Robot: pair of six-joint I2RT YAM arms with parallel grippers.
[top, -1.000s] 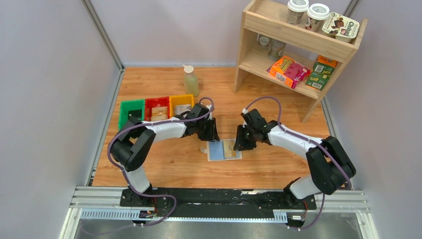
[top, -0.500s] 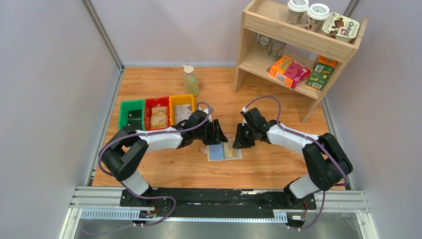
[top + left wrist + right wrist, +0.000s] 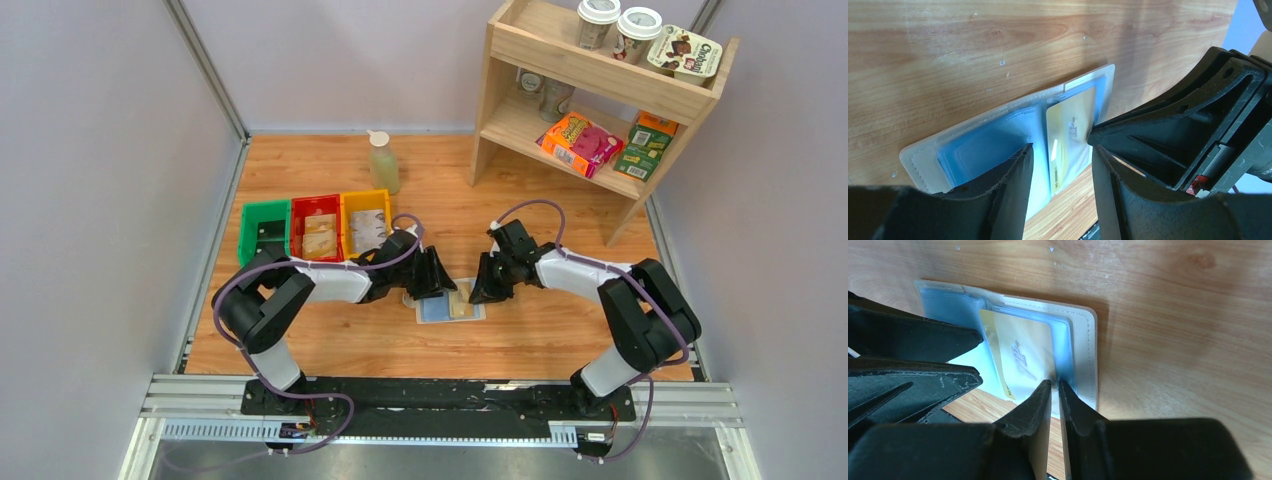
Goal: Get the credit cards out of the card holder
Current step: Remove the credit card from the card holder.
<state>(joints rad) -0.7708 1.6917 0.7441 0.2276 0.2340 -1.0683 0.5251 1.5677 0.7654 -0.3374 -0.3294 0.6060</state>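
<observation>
The card holder (image 3: pixel 450 304) lies open on the wooden table, pale blue inside with a beige rim (image 3: pixel 1086 355). A tan-gold credit card (image 3: pixel 1071 134) sits in its right panel and also shows in the right wrist view (image 3: pixel 1020 357). My left gripper (image 3: pixel 1062 150) is open and empty, low over the holder's middle fold beside the card, and shows from above (image 3: pixel 432 280). My right gripper (image 3: pixel 1054 385) is shut, its tips on the right panel's pocket edge, and shows from above (image 3: pixel 487 284). Its black fingers (image 3: pixel 1168 115) are close to the left gripper.
Green (image 3: pixel 264 228), red (image 3: pixel 317 226) and yellow (image 3: pixel 366 218) bins stand in a row left of the holder, with cards inside. A bottle (image 3: pixel 382 162) stands behind them. A wooden shelf (image 3: pixel 600 95) with cups and boxes is at the back right.
My left gripper has shifted slightly sideways at the holder. The right gripper has stayed at the holder's right edge.
</observation>
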